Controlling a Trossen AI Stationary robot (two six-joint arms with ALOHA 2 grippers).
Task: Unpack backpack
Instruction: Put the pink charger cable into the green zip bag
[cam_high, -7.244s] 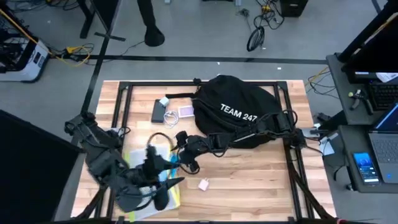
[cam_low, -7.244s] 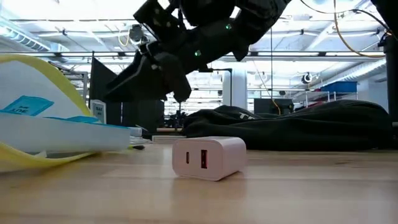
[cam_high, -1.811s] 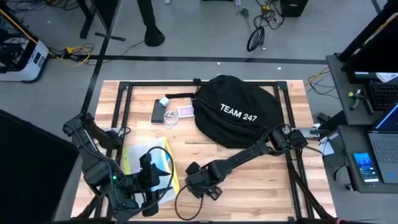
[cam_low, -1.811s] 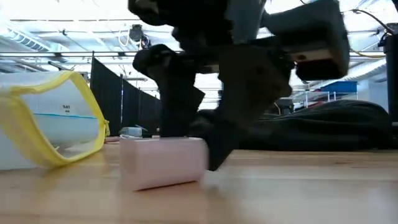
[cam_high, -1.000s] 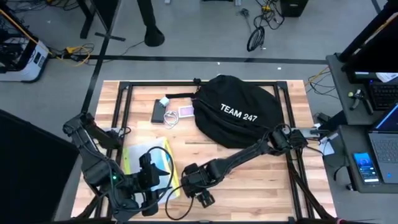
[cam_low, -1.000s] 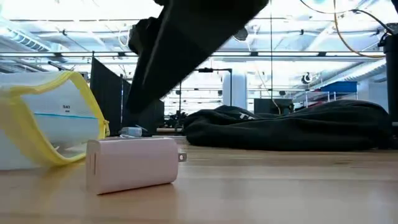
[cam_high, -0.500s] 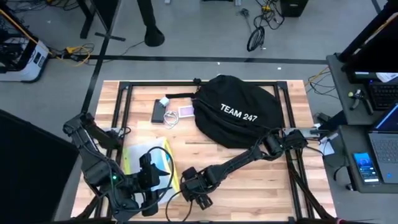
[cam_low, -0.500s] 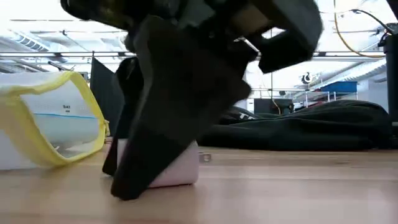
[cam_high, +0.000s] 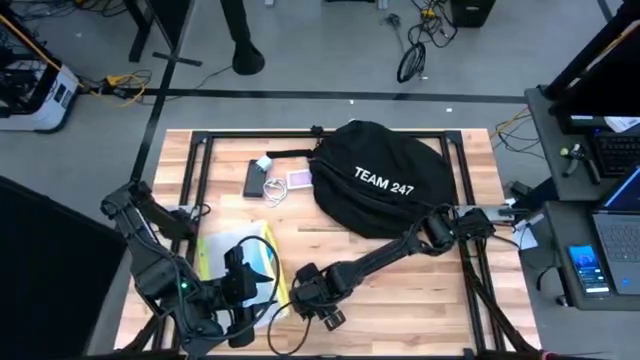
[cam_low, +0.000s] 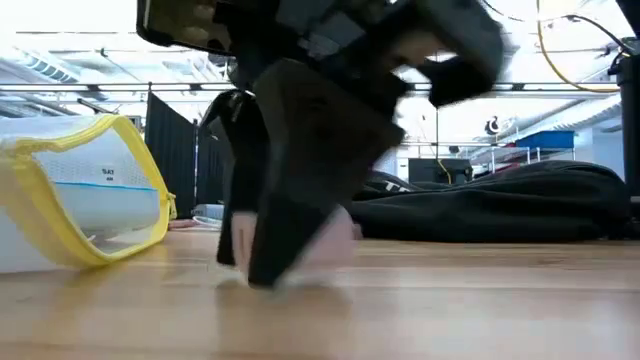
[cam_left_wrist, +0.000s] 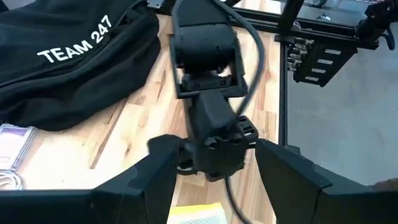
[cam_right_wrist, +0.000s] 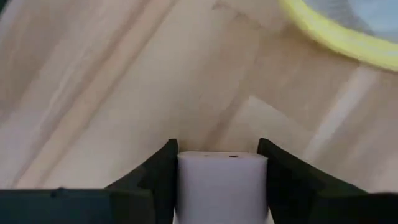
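Near edge of table (cam_high: 400, 300): my right tool (cam_right_wrist: 221, 163) clenched on pale pink charger block (cam_right_wrist: 222, 185), low against wood. Left tool (cam_left_wrist: 211, 186) beside yellow-rimmed pouch (cam_low: 90, 190), fingers spread, probably empty. Backpack (cam_high: 385, 180) lies at far side.

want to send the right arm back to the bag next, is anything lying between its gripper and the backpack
Nothing visible on the table blocks it. The right gripper sits at the near edge, shut on the pink charger. From there to the backpack the high view shows only bare wood; the yellow-edged pouch lies off to the left.
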